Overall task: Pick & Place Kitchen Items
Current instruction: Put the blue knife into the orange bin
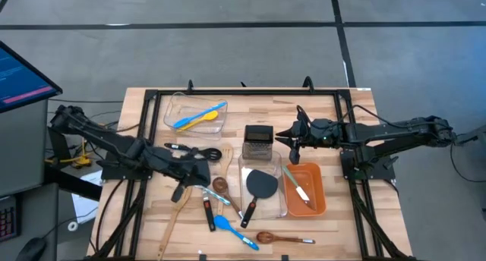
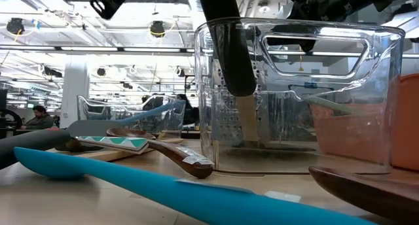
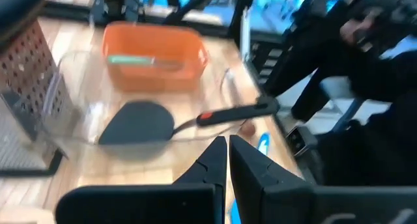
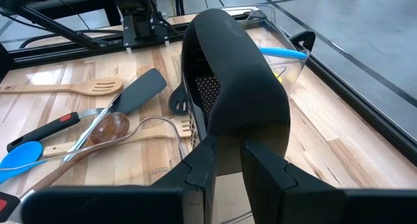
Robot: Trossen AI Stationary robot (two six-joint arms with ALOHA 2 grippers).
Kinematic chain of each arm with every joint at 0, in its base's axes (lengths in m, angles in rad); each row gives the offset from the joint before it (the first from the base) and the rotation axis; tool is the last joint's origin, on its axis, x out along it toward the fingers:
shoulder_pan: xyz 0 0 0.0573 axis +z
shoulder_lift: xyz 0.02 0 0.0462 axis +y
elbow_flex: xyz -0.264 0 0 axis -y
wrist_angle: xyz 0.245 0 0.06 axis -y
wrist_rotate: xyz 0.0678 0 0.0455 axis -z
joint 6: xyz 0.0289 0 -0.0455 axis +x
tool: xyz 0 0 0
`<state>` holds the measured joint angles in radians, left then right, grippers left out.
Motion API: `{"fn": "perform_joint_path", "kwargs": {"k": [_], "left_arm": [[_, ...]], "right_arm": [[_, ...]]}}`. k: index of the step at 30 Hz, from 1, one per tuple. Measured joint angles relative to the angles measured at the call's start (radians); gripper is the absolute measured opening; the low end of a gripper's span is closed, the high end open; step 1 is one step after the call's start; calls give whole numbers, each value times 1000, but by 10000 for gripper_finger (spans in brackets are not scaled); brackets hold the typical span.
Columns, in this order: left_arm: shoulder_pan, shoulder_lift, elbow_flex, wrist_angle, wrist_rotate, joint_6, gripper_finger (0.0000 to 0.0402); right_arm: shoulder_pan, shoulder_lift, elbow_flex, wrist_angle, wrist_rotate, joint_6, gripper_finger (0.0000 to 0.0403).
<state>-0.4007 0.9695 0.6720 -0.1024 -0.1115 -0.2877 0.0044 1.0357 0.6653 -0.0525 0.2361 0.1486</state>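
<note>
Kitchen items lie loose along the near edge of the counter (image 1: 334, 227): a blue spoon (image 1: 228, 225), a wooden spoon (image 1: 267, 237) and several handles crossing one another, which leaves little bare wood there. Just behind them we hold the left claw (image 3: 228, 155) pinched shut and empty, facing the clear bin (image 1: 241, 168) where a black turner (image 1: 262, 183) rests with its handle over the rim. The orange bin (image 1: 323, 191) stands touching that bin's side.

Farther back, our right claw (image 4: 228, 149) grips a black utensil (image 4: 234, 74), hanging just to the right of the steel grater (image 1: 258, 139).

We judge the step to be moving the empty left claw to a next utensil. We should come down with that claw open, clear of the grater, and close low on the handle.

Open room is on the counter's right side. Beyond the grater, the far bin (image 1: 171, 109) holds blue and yellow spoons, and black rails fence the edges.
</note>
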Motion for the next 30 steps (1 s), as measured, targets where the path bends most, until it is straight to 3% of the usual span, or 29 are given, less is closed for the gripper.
{"fn": "perform_joint_path", "kwargs": {"k": [7, 13, 20, 30], "left_arm": [[7, 169, 46, -4, -32, 82, 3], [7, 272, 189, -55, -41, 265, 3], [7, 381, 369, -207, -141, 378, 3], [6, 495, 438, -385, -154, 363, 3]], "right_arm": [[0, 0, 0, 0, 0, 0, 63], [0, 0, 0, -1, 0, 0, 63], [0, 0, 0, -2, 0, 0, 63], [0, 0, 0, -65, 0, 3, 63]]}}
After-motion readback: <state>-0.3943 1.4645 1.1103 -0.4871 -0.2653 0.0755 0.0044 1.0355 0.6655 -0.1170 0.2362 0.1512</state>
